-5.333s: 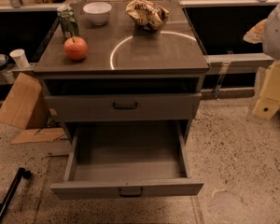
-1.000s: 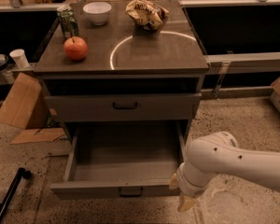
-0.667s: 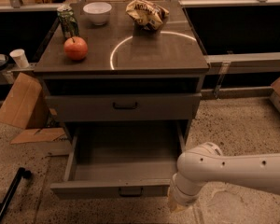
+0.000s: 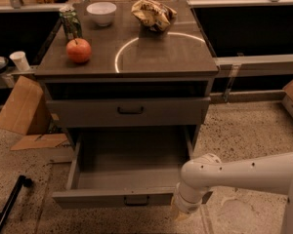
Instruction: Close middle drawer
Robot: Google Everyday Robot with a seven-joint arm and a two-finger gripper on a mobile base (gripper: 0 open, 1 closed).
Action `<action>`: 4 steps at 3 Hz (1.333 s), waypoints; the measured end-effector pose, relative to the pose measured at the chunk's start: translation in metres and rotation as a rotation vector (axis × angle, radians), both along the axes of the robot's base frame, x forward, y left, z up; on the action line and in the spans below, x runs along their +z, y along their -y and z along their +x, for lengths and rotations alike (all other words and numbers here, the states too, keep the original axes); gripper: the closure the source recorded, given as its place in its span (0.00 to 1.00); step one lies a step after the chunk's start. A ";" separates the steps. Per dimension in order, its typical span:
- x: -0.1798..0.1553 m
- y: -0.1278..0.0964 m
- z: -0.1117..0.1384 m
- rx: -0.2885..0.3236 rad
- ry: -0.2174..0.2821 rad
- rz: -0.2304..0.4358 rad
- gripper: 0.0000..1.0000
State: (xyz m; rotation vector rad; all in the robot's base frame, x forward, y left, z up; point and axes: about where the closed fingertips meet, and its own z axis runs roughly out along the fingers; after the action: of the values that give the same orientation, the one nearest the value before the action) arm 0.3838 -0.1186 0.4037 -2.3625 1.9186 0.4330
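Observation:
The middle drawer (image 4: 129,167) is pulled far out of the grey cabinet. Its deep grey tray is empty and its low front (image 4: 107,198) has a small dark centre pull (image 4: 136,199). Above it, the taller-fronted top drawer (image 4: 129,111) is pushed in. The lowest drawer is the open one. My white arm (image 4: 244,174) reaches in from the right, bent down at the drawer's front right corner. My gripper (image 4: 179,213) hangs at the right end of the drawer front, near the floor.
On the cabinet top are a red apple (image 4: 78,50), a green can (image 4: 70,22), a white bowl (image 4: 101,12) and a crumpled chip bag (image 4: 154,13). Cardboard pieces (image 4: 22,106) lean at the left. A black bar (image 4: 7,206) lies on the floor at lower left.
My arm came into view from the right and has slid slightly left along the drawer's front right corner. The drawer stands as far out as before.

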 end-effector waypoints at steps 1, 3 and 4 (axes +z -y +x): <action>-0.008 -0.004 0.025 -0.043 0.012 0.046 0.96; -0.008 -0.004 0.025 -0.043 0.012 0.046 0.50; -0.008 -0.004 0.025 -0.043 0.012 0.046 0.19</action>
State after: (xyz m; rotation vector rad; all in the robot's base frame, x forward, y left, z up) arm 0.4084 -0.1148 0.3953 -2.2860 1.9289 0.4541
